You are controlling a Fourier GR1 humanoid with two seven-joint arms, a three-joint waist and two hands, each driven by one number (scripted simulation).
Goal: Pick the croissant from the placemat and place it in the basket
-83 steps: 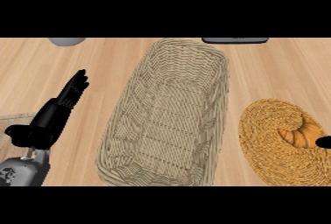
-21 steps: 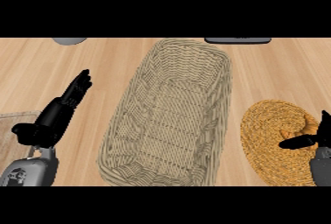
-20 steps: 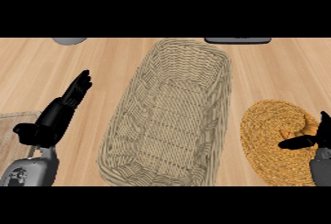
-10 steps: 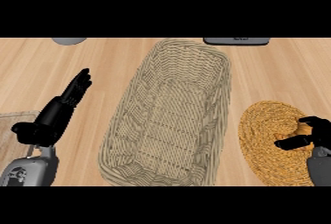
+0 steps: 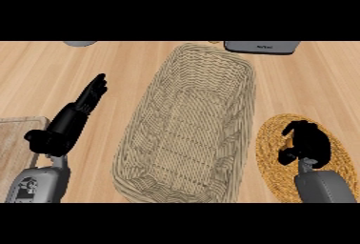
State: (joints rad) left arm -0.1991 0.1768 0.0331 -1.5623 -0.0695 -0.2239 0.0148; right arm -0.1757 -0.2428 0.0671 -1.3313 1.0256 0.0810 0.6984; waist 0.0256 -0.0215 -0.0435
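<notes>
I am working over a pale wooden counter [image 5: 42, 71], and I take the long oval woven basket [image 5: 190, 128] lying down its middle as my landmark. Nearest me and to the right of the basket is the round, orange-brown woven placemat [image 5: 271, 147], just beside the basket's rim, so the carry should be short. My right hand [image 5: 307, 143] sits on that mat with its fingers curled down over the croissant [image 5: 286, 153], of which only a small brown sliver shows beneath the hand's left side; I judge this to be the grasp closing, though I cannot tell whether the pastry is lifted off the mat. To the left of the basket, my left hand [image 5: 70, 121] rests with fingers straight and together, pointing away from me, kept well apart from the work so it does not block the drop. Further left, at the frame's edge, is a light wooden board [image 5: 15, 138]. Beyond the basket's far end I see a dark grey appliance [image 5: 262, 46] and, off to the left, a grey round object [image 5: 81, 43], both cut off by the frame.
</notes>
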